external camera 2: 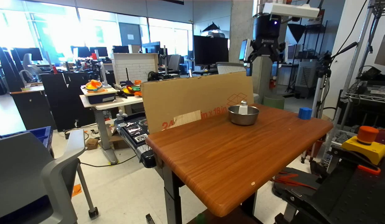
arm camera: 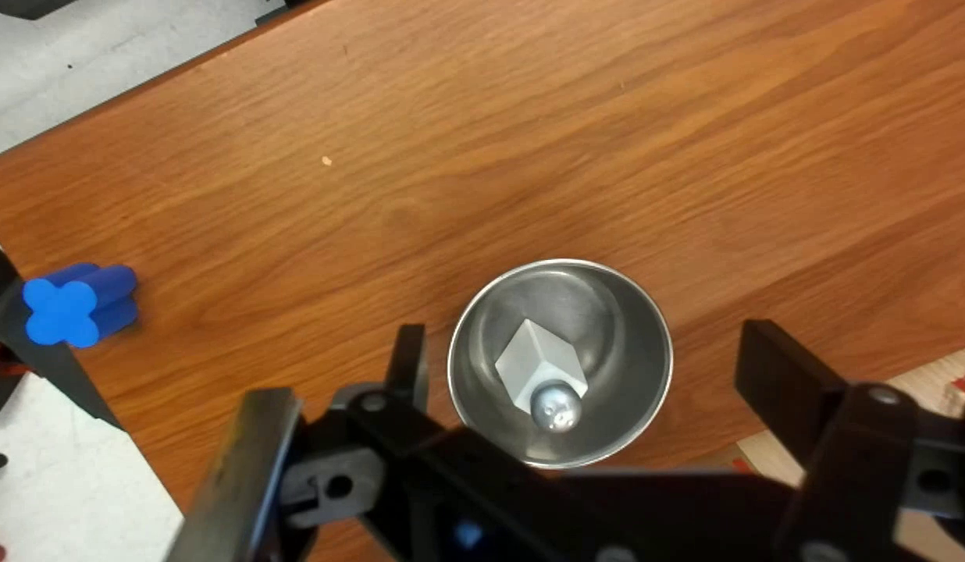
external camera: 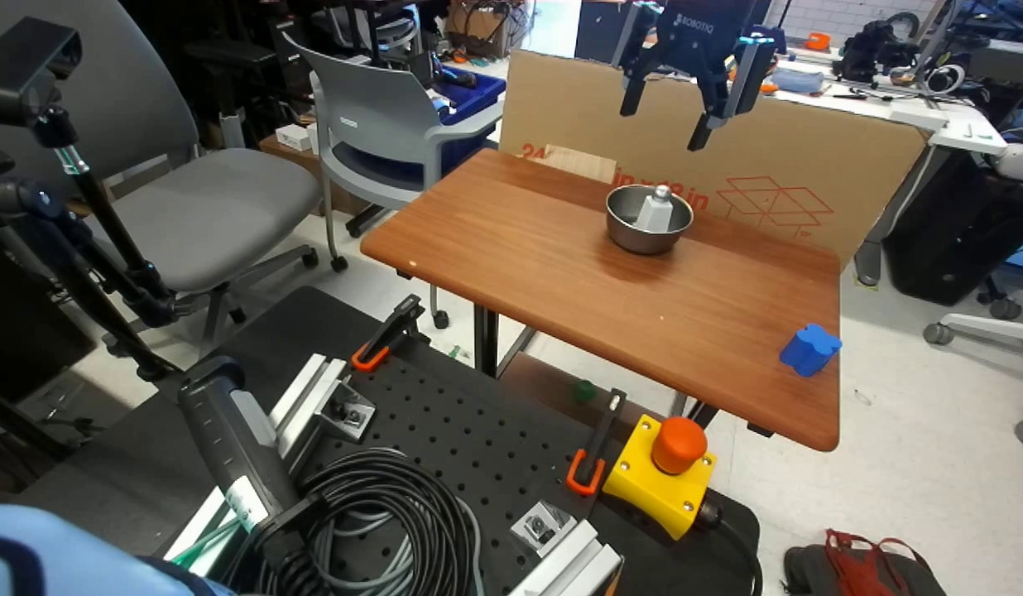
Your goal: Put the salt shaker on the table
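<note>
While I look on from within the room, the black two-fingered Robotiq gripper [external camera: 665, 122] hangs at the upper right of the frame in both exterior views, its fingers [external camera: 633, 95] spread wide apart. Well below it stands the rectangular table [external camera: 511, 248] with a smooth reddish-brown wooden top and dark legs. The small white faceted salt shaker [arm camera: 521, 359] stands inside the round steel bowl [external camera: 636, 243], which rests on the tabletop. The shaker's rounded silver cap [external camera 2: 244, 103] rises above the bowl's rim in an exterior view.

In the wrist view, bowl and shaker lie just below and right of the frame's centre; the dark fingertips [arm camera: 408, 363] appear to the left and right of the rim, apart from it. The blue block [arm camera: 65, 312] with a four-lobed outline stands at the middle left of that frame, near the table's edge and well apart from the bowl.

Behind the tabletop, in both exterior views, rises the broad sheet of brown cardboard [external camera: 561, 108] with red printing. Across the bottom of the frame in an exterior view lies the black perforated board [external camera: 470, 422], bearing the coil of black cable [external camera: 412, 480]; at the board's right sits the yellow box [external camera: 644, 484] with its orange-red push button. A grey chair [external camera: 379, 116] with an armrest stands at the upper left, near the table.
</note>
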You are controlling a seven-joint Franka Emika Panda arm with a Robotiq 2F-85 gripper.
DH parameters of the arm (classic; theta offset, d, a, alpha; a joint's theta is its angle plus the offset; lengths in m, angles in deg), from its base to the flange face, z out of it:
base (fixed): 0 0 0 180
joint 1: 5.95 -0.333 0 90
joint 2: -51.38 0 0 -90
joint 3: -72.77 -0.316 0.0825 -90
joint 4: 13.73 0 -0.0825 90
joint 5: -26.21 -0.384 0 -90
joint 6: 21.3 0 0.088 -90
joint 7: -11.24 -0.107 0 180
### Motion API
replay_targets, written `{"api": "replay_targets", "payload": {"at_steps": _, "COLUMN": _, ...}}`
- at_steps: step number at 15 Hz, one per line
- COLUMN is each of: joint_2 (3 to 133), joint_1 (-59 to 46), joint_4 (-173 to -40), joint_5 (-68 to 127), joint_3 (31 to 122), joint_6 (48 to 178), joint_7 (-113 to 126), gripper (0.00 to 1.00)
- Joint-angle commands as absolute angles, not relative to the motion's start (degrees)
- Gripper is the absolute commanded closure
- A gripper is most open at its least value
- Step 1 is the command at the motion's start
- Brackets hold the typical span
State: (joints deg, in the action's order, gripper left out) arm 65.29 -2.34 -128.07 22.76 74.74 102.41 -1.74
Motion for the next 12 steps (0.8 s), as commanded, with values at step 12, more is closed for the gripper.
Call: {"api": "replay_targets", "payload": {"at_steps": 12, "joint_2": 79.00, "joint_1": -4.66, "joint_4": -118.86, "joint_5": 24.34, "joint_3": 78.13, "joint_6": 112.22, "joint_7": -8.21, "gripper": 0.00}}
